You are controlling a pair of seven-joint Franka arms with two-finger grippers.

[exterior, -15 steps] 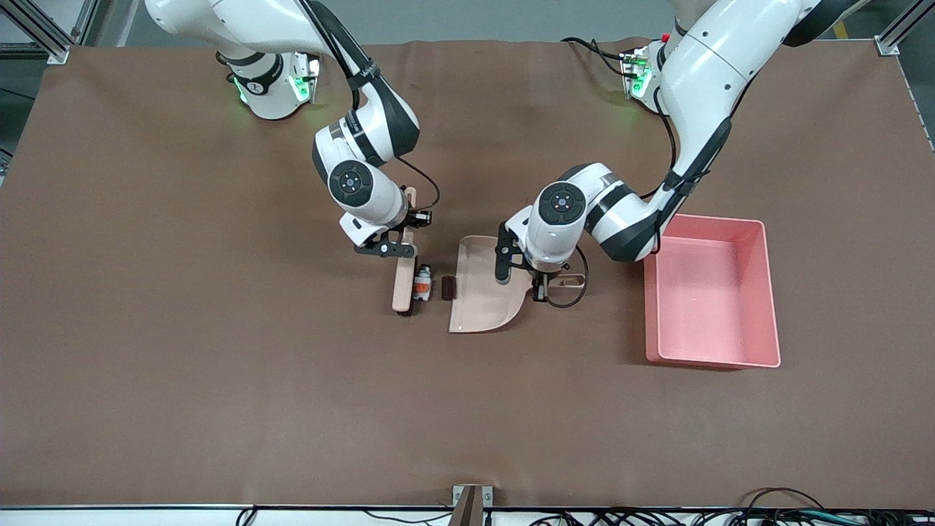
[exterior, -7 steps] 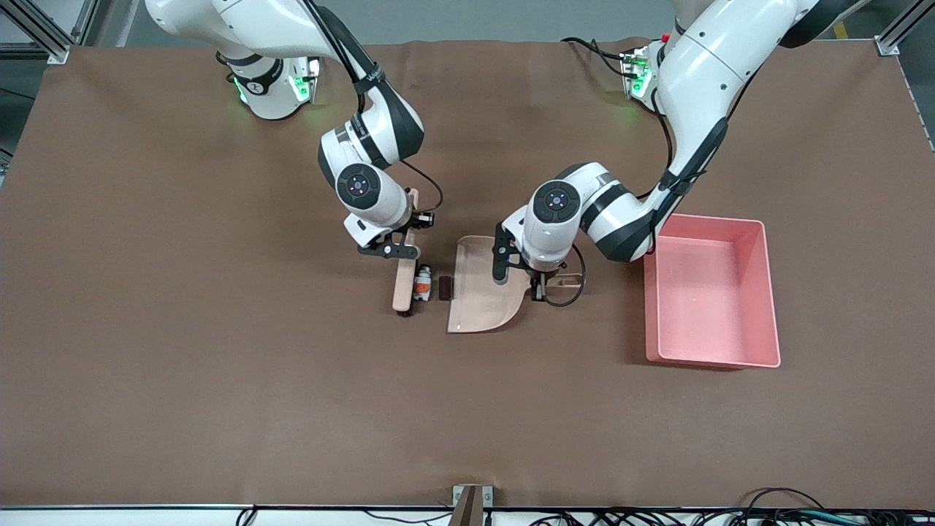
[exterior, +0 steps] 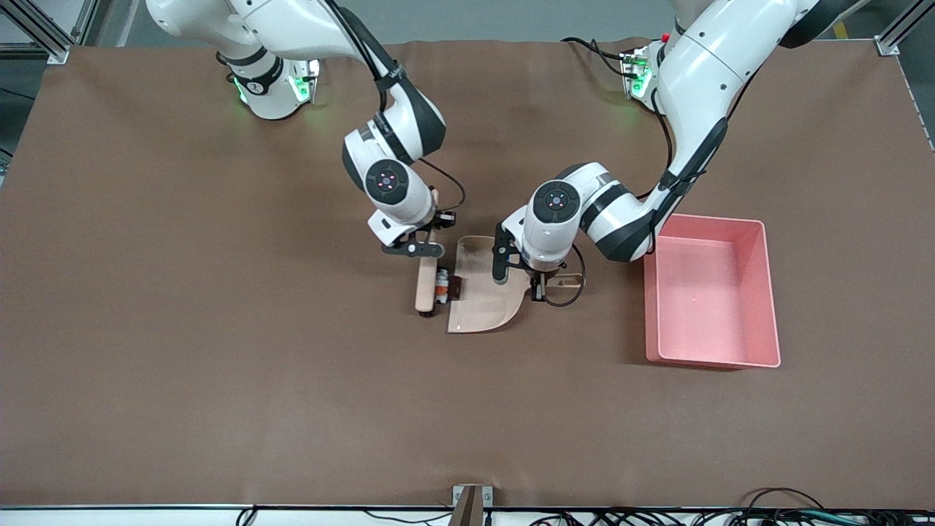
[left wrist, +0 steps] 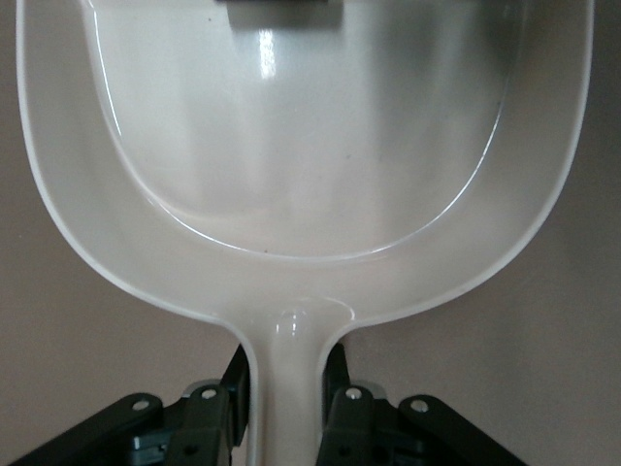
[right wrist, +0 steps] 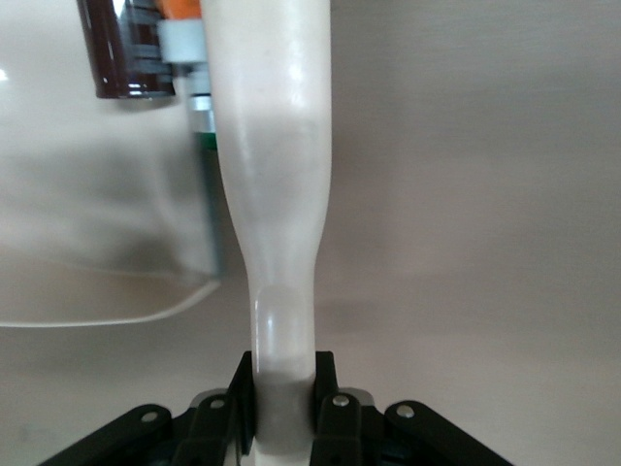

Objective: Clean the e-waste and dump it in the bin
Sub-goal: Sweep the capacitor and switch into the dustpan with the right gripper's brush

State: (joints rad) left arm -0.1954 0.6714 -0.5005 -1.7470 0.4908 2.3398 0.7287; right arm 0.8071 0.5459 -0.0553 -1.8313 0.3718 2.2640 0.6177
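The e-waste is two tiny pieces: a white-grey component with an orange patch [exterior: 441, 286] [right wrist: 179, 29] and a dark maroon block [exterior: 454, 287] [right wrist: 126, 49] [left wrist: 281, 8]. Both sit pressed between a beige brush [exterior: 424, 292] [right wrist: 272, 146] and the open mouth of the beige dustpan [exterior: 486, 292] [left wrist: 310, 146]; the block lies on the pan's lip. My right gripper [exterior: 424, 248] [right wrist: 281, 398] is shut on the brush handle. My left gripper [exterior: 539, 285] [left wrist: 287, 403] is shut on the dustpan handle. The pink bin [exterior: 712, 307] stands beside the dustpan, toward the left arm's end of the table.
A brown cloth [exterior: 219, 365] covers the whole table. The bin holds nothing that I can see. Cables [exterior: 767, 511] run along the table edge nearest the front camera.
The right arm has swept the brush toward the dustpan, pushing both pieces up to its mouth. The dustpan and the left arm have barely moved.
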